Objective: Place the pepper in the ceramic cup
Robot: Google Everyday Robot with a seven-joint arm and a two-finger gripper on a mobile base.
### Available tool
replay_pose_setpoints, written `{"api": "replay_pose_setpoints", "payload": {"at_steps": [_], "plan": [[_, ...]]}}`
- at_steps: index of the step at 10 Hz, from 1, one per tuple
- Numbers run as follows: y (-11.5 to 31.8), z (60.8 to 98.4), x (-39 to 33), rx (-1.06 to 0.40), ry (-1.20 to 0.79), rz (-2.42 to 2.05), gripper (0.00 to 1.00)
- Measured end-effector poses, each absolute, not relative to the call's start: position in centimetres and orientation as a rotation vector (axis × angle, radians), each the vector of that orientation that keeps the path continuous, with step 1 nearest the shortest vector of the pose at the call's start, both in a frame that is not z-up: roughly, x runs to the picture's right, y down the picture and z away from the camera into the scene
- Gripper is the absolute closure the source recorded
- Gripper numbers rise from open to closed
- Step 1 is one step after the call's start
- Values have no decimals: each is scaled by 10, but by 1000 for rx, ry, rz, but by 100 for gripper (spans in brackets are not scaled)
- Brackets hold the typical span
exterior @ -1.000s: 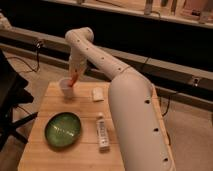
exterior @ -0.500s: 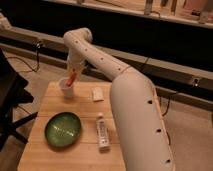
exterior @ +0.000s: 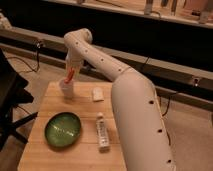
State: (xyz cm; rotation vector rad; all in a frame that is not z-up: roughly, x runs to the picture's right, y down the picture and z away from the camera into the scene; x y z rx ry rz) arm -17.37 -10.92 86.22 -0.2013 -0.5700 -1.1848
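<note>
The pepper (exterior: 69, 76) is a small orange-red one. It hangs tilted from my gripper (exterior: 73, 69), which is shut on its upper end. The ceramic cup (exterior: 66, 89) is small and pale and stands at the far left of the wooden table (exterior: 85, 157). The pepper's lower tip is right above the cup's rim, over its opening. My white arm (exterior: 135, 115) reaches in from the lower right and crosses the right side of the table.
A green bowl (exterior: 62, 130) sits at the front left of the table. A white bottle (exterior: 101, 132) lies next to it, near my arm. A small white object (exterior: 97, 94) lies to the right of the cup. A dark chair (exterior: 10, 90) stands at the left.
My gripper has moved slightly left with the pepper, keeping it over the cup. The things on the table have not moved.
</note>
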Motion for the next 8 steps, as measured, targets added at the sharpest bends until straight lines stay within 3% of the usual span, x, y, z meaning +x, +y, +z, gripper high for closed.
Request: {"api": "replay_pose_setpoints", "payload": {"at_steps": [2,3,8], "plan": [[-111,875,-185,-201,-596,-1209,99],[-110,881,-192,-208,-612,-1219,91],[-100,904,-204,-249,-680,-1251,35]]}}
